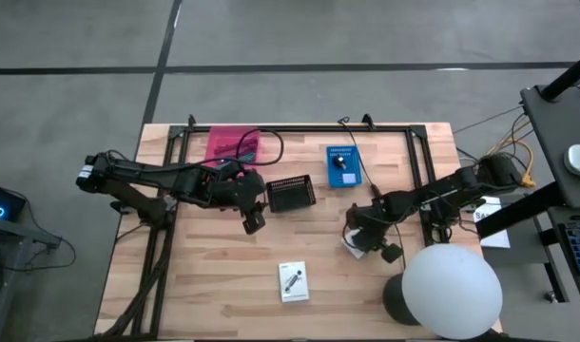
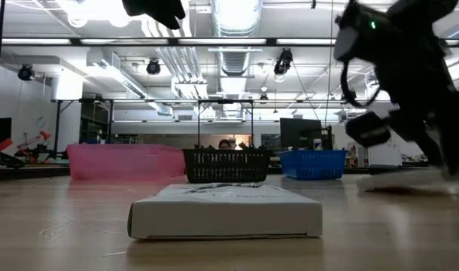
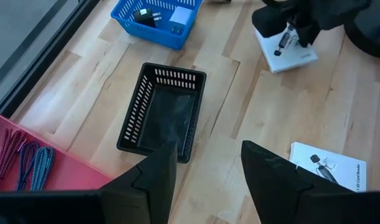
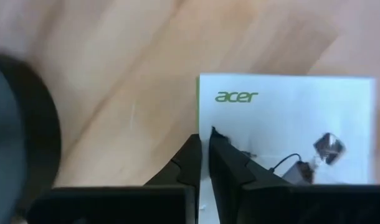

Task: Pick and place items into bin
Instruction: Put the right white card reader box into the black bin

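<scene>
A white flat packet (image 4: 289, 118) printed "acer" lies at the table's right under my right gripper (image 4: 204, 146), which is shut on its edge. The same packet (image 3: 288, 53) also shows in the left wrist view. A second white packet (image 1: 293, 281) lies flat on the wood near the front edge, touched by nothing. My left gripper (image 3: 209, 180) hangs open above the table, just near-left of the black mesh basket (image 1: 292, 193), with nothing between its fingers. My right gripper pinches the packet's green-lined side edge (image 4: 201, 118) between its two shut fingers. They come steeply from above, slanting down. In the low view the packet (image 2: 399, 179) lies nearly level close over the table; whether its lower end still touches the wood, I cannot tell.
A blue bin (image 1: 343, 166) with small dark parts stands right of the basket. A pink bin (image 1: 233, 145) with cables sits at the back left. A white globe lamp (image 1: 452, 290) on a dark base stands close to my right gripper at the front right.
</scene>
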You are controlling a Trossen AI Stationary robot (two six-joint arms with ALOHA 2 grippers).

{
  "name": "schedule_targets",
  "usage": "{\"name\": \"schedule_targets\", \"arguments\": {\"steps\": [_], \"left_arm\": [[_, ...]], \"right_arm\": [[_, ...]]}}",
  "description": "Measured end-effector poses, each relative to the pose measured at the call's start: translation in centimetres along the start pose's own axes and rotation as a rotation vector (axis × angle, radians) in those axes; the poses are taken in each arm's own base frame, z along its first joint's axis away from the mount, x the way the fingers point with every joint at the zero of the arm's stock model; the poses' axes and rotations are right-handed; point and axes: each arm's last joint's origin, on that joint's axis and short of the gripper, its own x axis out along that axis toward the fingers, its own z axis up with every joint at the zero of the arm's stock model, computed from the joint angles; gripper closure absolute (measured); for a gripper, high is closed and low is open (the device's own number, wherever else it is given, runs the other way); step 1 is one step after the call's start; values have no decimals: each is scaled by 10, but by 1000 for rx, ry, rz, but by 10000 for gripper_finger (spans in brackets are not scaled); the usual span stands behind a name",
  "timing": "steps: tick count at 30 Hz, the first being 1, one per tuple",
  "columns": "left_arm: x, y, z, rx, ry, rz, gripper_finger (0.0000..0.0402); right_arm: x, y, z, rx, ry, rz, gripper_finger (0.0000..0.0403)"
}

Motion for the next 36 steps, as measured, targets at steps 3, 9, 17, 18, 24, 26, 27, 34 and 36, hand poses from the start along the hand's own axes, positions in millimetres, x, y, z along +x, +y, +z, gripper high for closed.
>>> {"name": "schedule_targets", "arguments": {"steps": [3, 9, 17, 18, 24, 26, 27, 34, 36], "left_arm": [[0, 0, 0, 4, 0, 0, 238], [0, 0, 0, 66, -1, 0, 238], [0, -1, 1, 175, -11, -5, 238], [0, -1, 1, 188, -14, -6, 238], [-2, -7, 14, 233, -146, -52, 238], [-3, -10, 21, 241, -212, -71, 238], [-4, -11, 23, 246, -241, -79, 238], [-10, -14, 42, 209, -429, -121, 238], [-12, -15, 49, 186, -496, -137, 238]], "right_arm": [[-16, -2, 12, 31, -76, -29, 390], [-55, -9, 30, 95, -225, -147, 390], [-107, -16, 47, 225, -509, -226, 390], [-112, -15, 48, 227, -548, -221, 390], [-149, -10, 58, 185, -854, -123, 390], [-161, -7, 59, 156, -952, -86, 390], [-167, -5, 60, 135, -997, -70, 390], [-203, 12, 65, -17, -1252, -48, 390], [-211, 16, 67, -72, -1320, -35, 390]]}}
